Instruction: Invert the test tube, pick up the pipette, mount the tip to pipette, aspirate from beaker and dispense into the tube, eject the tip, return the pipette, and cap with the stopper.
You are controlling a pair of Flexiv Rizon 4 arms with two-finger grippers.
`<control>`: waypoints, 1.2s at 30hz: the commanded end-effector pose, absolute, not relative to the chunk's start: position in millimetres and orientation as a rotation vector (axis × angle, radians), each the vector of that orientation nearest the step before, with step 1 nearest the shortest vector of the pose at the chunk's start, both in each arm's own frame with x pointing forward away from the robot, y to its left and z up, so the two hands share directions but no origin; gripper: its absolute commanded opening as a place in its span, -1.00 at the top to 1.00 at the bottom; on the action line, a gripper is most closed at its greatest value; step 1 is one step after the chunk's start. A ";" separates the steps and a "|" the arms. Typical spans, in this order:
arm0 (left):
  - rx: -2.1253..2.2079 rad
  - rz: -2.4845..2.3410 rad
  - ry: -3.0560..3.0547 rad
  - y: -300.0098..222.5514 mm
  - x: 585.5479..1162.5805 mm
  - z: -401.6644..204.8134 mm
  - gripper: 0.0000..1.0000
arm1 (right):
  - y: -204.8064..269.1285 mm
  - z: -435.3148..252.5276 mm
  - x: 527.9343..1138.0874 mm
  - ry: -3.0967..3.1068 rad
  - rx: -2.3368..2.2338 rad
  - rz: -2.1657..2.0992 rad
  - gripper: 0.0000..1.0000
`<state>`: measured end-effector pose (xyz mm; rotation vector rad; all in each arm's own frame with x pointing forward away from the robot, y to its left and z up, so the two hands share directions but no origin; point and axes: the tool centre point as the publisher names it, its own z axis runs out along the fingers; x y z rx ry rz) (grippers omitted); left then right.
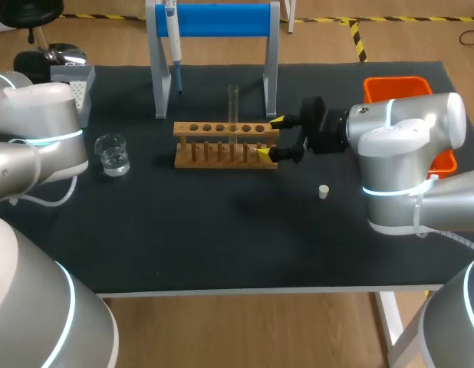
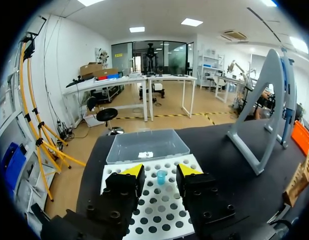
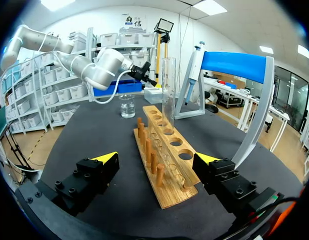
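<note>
The wooden rack (image 1: 225, 143) holds one clear test tube (image 1: 233, 107) standing upright. My right gripper (image 1: 271, 138) is open, its yellow tips on either side of the rack's right end. In the right wrist view the rack (image 3: 162, 150) runs away from between the fingers, with the tube (image 3: 168, 90) in a middle hole. The pipette (image 1: 174, 38) hangs on the blue stand. My left gripper (image 2: 161, 172) is open over the white tip box (image 2: 154, 200), a small blue tip (image 2: 161, 176) between its fingers. The water beaker (image 1: 113, 153) stands left of the rack and the white stopper (image 1: 324, 192) lies to its right.
An orange bin (image 1: 406, 88) sits at the back right, partly behind my right arm. The tip box (image 1: 76, 80) is at the back left corner, and its clear lid (image 2: 144, 145) lies just beyond the white tray. The stand's grey legs (image 1: 159, 77) rise behind the rack.
</note>
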<state>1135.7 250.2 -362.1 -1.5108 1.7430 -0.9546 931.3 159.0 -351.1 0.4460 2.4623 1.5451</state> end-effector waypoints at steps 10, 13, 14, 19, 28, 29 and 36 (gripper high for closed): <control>-1.511 -0.946 1.753 250.2 1141.6 -367.3 0.22 | 158.5 -350.7 931.1 2.464 0.445 1.544 -1.00; -1.510 -0.943 1.753 250.6 1142.9 -367.5 0.22 | 158.5 -350.7 931.1 2.464 0.445 1.544 -1.00; -1.509 -0.942 1.752 250.7 1143.3 -367.4 0.22 | 158.5 -350.7 931.1 2.464 0.445 1.544 -1.00; -1.504 -0.937 1.755 251.2 1145.2 -366.9 0.22 | 158.5 -350.7 931.1 2.464 0.445 1.544 -1.00; -1.501 -0.936 1.761 250.8 1147.5 -367.4 0.25 | 158.5 -350.7 931.1 2.464 0.445 1.544 -1.00; -1.502 -0.936 1.762 250.7 1147.7 -367.7 0.35 | 158.5 -350.7 931.1 2.464 0.445 1.544 -1.00; -1.508 -0.937 1.763 250.0 1146.7 -370.3 0.61 | 158.5 -350.7 931.1 2.464 0.445 1.544 -1.00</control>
